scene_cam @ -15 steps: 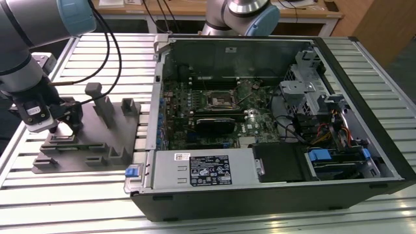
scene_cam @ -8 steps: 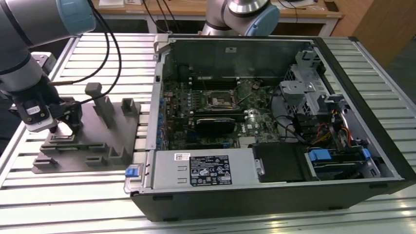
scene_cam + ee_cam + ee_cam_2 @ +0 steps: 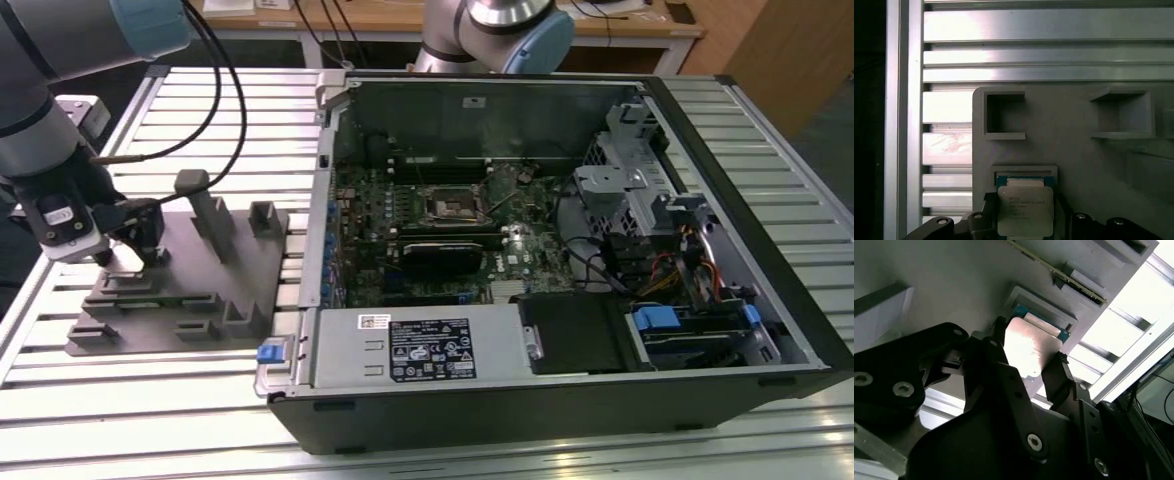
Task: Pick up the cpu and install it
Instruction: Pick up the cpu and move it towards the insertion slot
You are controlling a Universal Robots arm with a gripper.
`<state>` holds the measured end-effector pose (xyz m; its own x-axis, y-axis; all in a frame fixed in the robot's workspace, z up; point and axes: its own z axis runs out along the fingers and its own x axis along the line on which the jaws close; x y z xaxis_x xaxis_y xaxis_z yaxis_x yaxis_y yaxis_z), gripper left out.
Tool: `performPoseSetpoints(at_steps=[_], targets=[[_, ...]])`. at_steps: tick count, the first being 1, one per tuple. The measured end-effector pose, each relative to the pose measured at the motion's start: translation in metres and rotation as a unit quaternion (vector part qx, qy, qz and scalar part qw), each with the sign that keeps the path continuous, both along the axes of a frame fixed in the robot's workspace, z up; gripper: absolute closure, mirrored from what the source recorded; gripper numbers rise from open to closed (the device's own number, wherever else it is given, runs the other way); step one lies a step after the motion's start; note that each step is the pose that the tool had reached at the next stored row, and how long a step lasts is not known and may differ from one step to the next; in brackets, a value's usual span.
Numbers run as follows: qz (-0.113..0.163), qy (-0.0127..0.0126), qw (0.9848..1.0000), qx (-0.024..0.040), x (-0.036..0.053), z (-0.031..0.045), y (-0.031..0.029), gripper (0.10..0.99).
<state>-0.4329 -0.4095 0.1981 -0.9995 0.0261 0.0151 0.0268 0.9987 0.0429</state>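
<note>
The black 2-finger gripper [image 3: 1029, 342] is still mostly open, with its fingers [image 3: 1056, 377] sitting on opposite edges of the small flat square silver-topped cpu [image 3: 1031, 347]. To me that looks like a pinch on the chip, with 1 finger on each side. In the first wrist view the cpu [image 3: 1025, 210] is right between the fingertips of the gripper [image 3: 1024, 200], and it overlaps the shallow square recess [image 3: 1024, 172] in the grey plastic fixture block [image 3: 1074, 150]. A teal strip shows along the recess edge. Honestly can't tell if the chip is seated flat in there or lifted a hair, the angle is rough.

In the exterior view the gripper [image 3: 127, 255] is down at the left side of the grey plastic fixture block [image 3: 187, 310], at the exterior view's left, on the slatted aluminium table [image 3: 174, 130]. The open black computer case [image 3: 561, 420] lies at the exterior view's right, and the square metal-framed socket [image 3: 450, 203] on its board is well apart from the gripper.
</note>
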Motion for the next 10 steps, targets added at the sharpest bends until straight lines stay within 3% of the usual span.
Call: performPoseSetpoints(at_steps=[10], targets=[[0.000,0.0001,1.0000,0.0000,-0.0001,0.0038,0.0000,0.545]])
